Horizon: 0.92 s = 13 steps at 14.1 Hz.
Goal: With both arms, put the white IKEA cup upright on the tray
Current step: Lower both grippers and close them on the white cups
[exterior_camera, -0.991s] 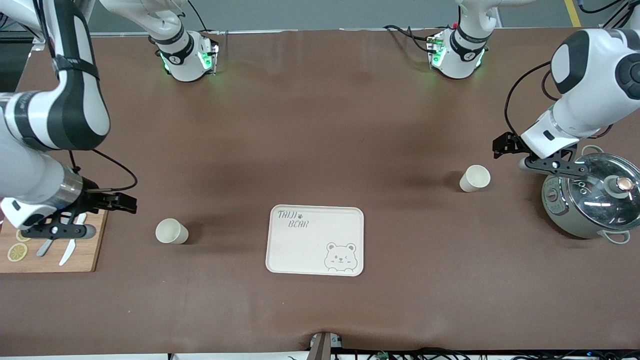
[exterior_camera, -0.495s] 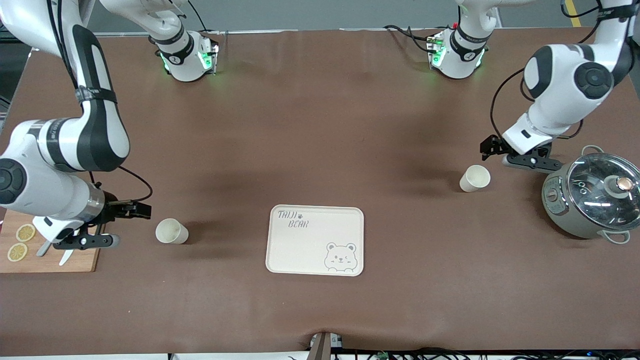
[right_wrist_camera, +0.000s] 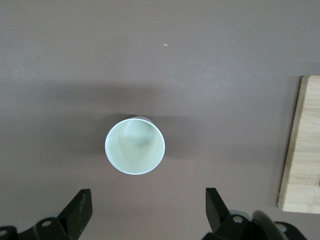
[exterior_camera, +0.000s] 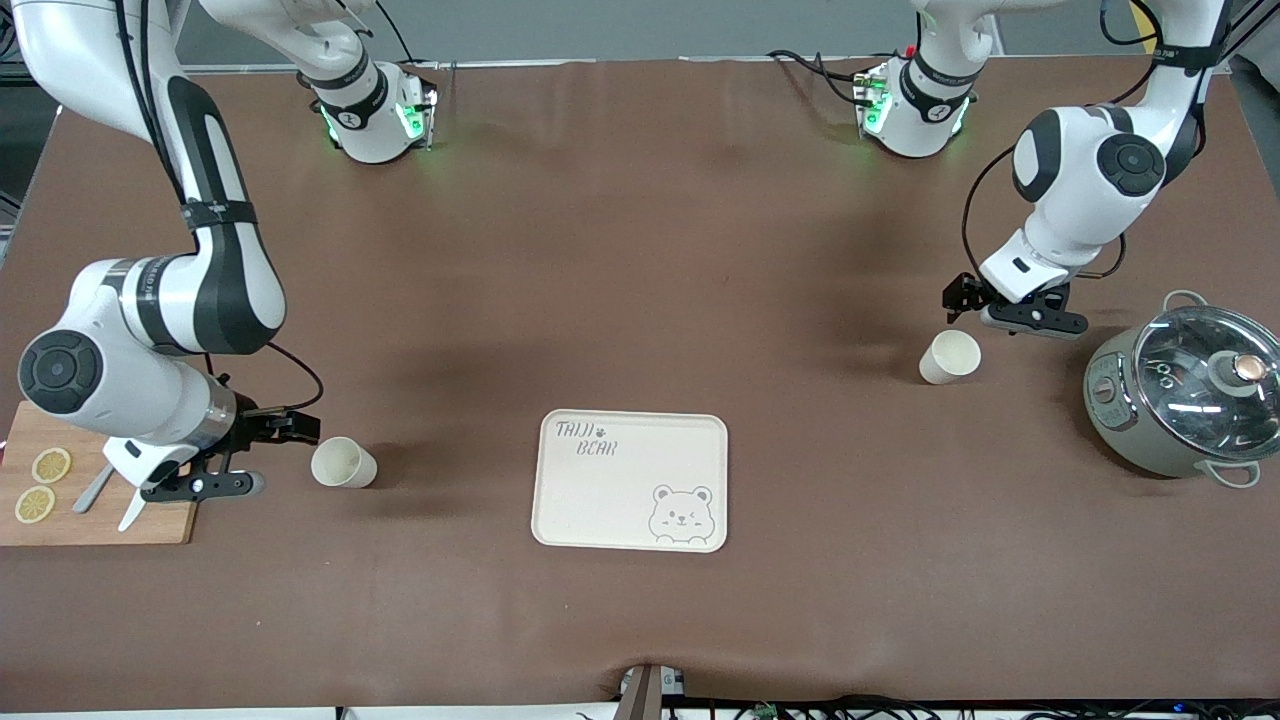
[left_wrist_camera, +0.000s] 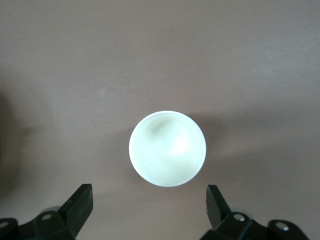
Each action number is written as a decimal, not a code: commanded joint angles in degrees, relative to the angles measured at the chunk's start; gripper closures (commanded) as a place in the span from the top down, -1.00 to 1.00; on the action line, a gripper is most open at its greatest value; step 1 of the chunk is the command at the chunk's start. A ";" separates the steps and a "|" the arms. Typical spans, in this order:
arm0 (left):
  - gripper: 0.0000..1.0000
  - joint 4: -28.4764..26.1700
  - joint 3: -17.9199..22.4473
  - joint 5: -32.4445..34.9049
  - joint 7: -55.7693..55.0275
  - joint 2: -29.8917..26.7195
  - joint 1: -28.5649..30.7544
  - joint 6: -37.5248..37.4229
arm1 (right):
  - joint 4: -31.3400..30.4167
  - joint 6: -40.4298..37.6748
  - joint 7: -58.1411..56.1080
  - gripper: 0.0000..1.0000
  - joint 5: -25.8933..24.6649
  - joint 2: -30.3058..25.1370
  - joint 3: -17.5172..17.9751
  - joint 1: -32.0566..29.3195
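the left gripper point(exterior_camera: 962, 296) hangs wide open and empty just above a white cup point(exterior_camera: 949, 356) standing upright on the brown table point(exterior_camera: 640, 250); in the left wrist view this cup point(left_wrist_camera: 167, 148) shows between its spread fingertips point(left_wrist_camera: 80, 202). a lidded pot point(exterior_camera: 1185, 390) sits beside it at the left arm's end. the right gripper point(exterior_camera: 290, 428), also wide open and holding nothing, hovers just beside a second upright cup point(exterior_camera: 343, 463); in the right wrist view that cup point(right_wrist_camera: 134, 145) lies ahead of the fingers, nothing between. a wooden cutting board point(exterior_camera: 95, 490) with lemon slices point(exterior_camera: 42, 484) lies close by. the tray point(exterior_camera: 632, 481), lettered in two lines with a bear face, lies bare between both cups.
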 commanded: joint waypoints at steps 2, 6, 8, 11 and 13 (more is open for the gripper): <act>1.00 -0.16 -0.06 -1.18 3.70 3.04 1.49 4.69 | -2.10 4.12 -6.05 1.00 3.82 1.03 0.30 -1.49; 1.00 0.46 -0.06 -1.18 3.70 6.82 1.49 8.64 | -2.28 7.73 -12.72 1.00 6.90 3.84 0.30 -3.60; 1.00 0.81 0.03 -1.09 3.96 9.19 1.49 11.46 | -2.28 8.79 -16.77 1.00 9.62 4.81 0.30 -4.75; 1.00 2.03 0.03 -1.09 5.28 11.39 2.63 12.96 | -1.84 9.41 -18.10 1.00 10.07 6.13 0.30 -5.10; 1.00 3.09 0.03 -1.09 6.07 12.62 2.72 12.96 | -1.49 10.20 -18.10 1.00 10.07 7.09 0.30 -5.10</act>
